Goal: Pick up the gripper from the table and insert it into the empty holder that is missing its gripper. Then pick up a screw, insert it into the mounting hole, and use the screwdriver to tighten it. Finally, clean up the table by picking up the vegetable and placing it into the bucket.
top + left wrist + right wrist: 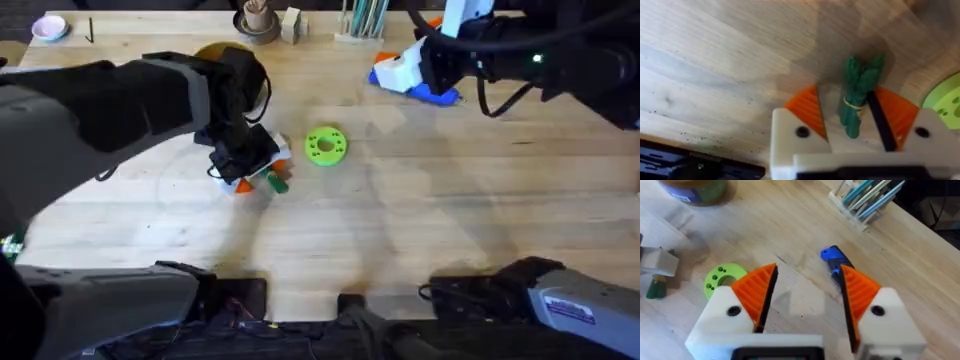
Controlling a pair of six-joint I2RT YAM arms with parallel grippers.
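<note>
Pale wooden table point(450, 200), lime-green disc point(325, 145) near middle. Left gripper point(855, 127) down beside disc, orange pads spread open around vegetable point(858, 95), not clamped. Right gripper point(807, 297) at far right, wide open, empty, above blue screwdriver point(834, 260).

A pale wooden tabletop point(450, 200) spans the scene, softly lit with faint shadows, darkness beyond its far edge.
</note>
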